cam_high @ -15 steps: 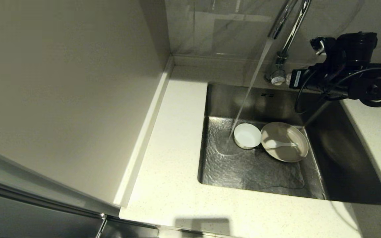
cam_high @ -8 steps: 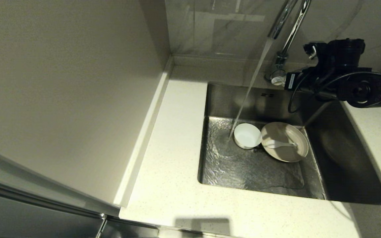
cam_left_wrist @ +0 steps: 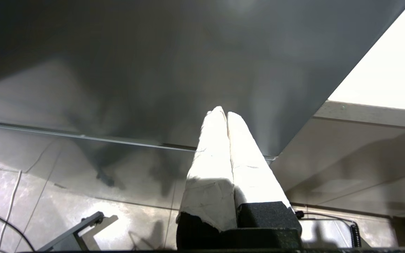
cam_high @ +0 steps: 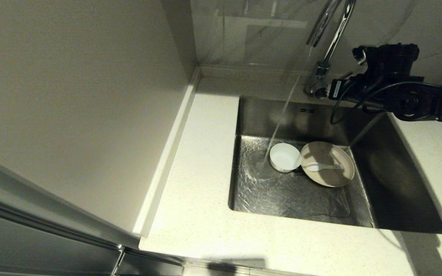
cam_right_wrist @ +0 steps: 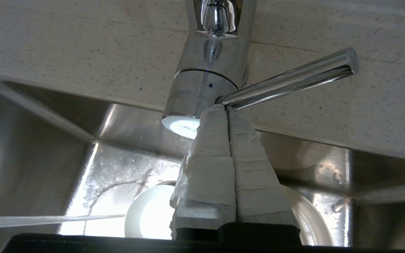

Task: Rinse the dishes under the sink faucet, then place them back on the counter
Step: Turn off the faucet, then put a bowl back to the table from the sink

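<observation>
Now right gripper (cam_right_wrist: 227, 108) sits with fingers pressed together, tips right at the root of the faucet (cam_right_wrist: 206, 80) lever (cam_right_wrist: 290, 80), just under it. Lever's long axis runs out sideways from the faucet base, away from the spout. Water is thin in head view, so likely shutting the tap; the push is already done and the tips can draw away from the lever. Bowl (cam_high: 285, 157), plate (cam_high: 327, 164) and spoon (cam_high: 322, 167) lie in the sink (cam_high: 397, 184), bowl beside the stream, spoon on plate. Table (cam_high: 198, 184) left of sink is open room. Left gripper (cam_left_wrist: 226, 114) parked off-scene, fingers together, holding nothing.
</observation>
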